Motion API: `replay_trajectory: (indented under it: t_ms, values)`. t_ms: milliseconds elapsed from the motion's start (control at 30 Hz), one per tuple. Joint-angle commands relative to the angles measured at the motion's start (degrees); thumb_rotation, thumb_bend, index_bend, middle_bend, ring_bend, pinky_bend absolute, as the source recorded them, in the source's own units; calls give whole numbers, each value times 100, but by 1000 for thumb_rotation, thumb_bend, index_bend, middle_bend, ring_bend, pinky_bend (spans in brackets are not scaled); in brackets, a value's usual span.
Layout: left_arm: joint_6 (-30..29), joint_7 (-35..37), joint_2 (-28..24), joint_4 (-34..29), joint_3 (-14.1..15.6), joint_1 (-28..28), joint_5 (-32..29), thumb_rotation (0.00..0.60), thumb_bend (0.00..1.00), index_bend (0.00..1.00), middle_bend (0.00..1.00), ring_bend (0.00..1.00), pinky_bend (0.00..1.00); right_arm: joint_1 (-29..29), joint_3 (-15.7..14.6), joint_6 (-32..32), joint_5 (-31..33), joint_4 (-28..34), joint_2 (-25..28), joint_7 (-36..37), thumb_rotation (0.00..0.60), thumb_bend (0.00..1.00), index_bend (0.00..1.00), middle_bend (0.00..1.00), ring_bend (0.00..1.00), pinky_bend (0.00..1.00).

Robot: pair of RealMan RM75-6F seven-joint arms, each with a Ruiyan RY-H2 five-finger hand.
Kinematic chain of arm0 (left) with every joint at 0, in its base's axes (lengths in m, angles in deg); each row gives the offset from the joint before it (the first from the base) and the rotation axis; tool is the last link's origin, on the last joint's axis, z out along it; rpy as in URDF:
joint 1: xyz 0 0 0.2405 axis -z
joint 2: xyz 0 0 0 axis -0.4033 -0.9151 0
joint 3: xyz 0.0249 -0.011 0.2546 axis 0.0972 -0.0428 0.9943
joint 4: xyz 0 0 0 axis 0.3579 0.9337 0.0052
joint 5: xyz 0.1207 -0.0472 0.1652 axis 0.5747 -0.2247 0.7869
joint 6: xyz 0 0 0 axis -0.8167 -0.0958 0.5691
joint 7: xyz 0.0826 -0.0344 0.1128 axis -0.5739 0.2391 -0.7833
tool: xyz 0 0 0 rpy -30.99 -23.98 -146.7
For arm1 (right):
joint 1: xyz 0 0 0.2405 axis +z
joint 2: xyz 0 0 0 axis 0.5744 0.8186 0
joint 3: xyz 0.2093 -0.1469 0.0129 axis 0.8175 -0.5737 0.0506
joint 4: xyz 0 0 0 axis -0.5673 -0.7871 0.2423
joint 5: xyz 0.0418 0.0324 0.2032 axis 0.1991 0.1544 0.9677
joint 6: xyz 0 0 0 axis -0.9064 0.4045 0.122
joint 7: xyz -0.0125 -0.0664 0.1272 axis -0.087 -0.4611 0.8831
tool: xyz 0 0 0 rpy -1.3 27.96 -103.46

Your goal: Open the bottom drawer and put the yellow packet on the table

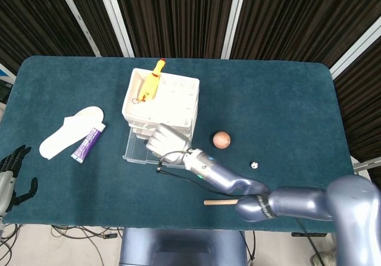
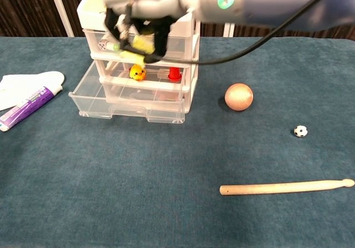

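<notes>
Wooden drumstick (image 2: 285, 187) is lying nearest to us on the teal counter (image 2: 166, 203), and a little further we are seeing a small black-and-white ball (image 2: 300, 131) and a brown ball (image 2: 238, 96). To the left, a purple tube (image 2: 26, 108) is resting against a white insole (image 2: 28, 87).

Behind these we are looking at the clear bottom drawer (image 2: 130, 101), which is standing pulled out of the white drawer unit (image 1: 162, 102), so we are judging the first part of the task as done. The drawer seems empty now in the chest view, while a small orange toy (image 2: 137, 72) and a red piece (image 2: 174, 74) are sitting in the drawer above it.

Above the open drawer we are holding the yellow packet (image 2: 133, 56) with our right hand (image 2: 145, 6); the fingers are closed around it and it is hanging in the air in front of the unit, touching nothing else. What is left, as we are judging it, is to carry the packet to a free part of the counter and release it there.

Our left hand (image 1: 12, 174) is waiting at the far left edge with fingers spread, holding nothing. On top of the unit a yellow rubber chicken (image 1: 151, 83) is lying.
</notes>
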State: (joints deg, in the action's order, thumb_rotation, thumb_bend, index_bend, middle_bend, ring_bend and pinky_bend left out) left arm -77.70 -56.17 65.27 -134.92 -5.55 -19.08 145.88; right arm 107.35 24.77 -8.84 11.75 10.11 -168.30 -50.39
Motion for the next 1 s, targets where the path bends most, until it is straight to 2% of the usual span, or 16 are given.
replay_trajectory:
  t_ms: [33, 200, 367, 600, 1000]
  values:
    - [-3, -10, 0, -4, -1, -1, -4, 600, 514, 27, 0, 0, 0, -398, -136, -309, -173, 581, 612, 72, 600, 331, 567, 1000, 1000, 1000]
    - [-18, -12, 3, -8, -3, -6, 4, 600, 514, 27, 0, 0, 0, -836, -410, -414, -359, 999, 1150, 428, 600, 331, 567, 1000, 1000, 1000]
    - [-32, -30, 8, -15, 10, -11, 35, 600, 514, 27, 0, 0, 0, -1156, -684, -443, -387, 752, 1202, 503, 600, 331, 567, 1000, 1000, 1000]
    - [-36, -24, 10, -6, 13, -14, 44, 600, 514, 27, 0, 0, 0, -1313, -919, -64, 18, -141, 622, 464, 600, 331, 567, 1000, 1000, 1000]
    - [-24, -6, 1, 4, 8, -11, 28, 600, 514, 26, 0, 0, 0, -1263, -991, 522, 488, -1407, -554, 333, 600, 331, 567, 1000, 1000, 1000]
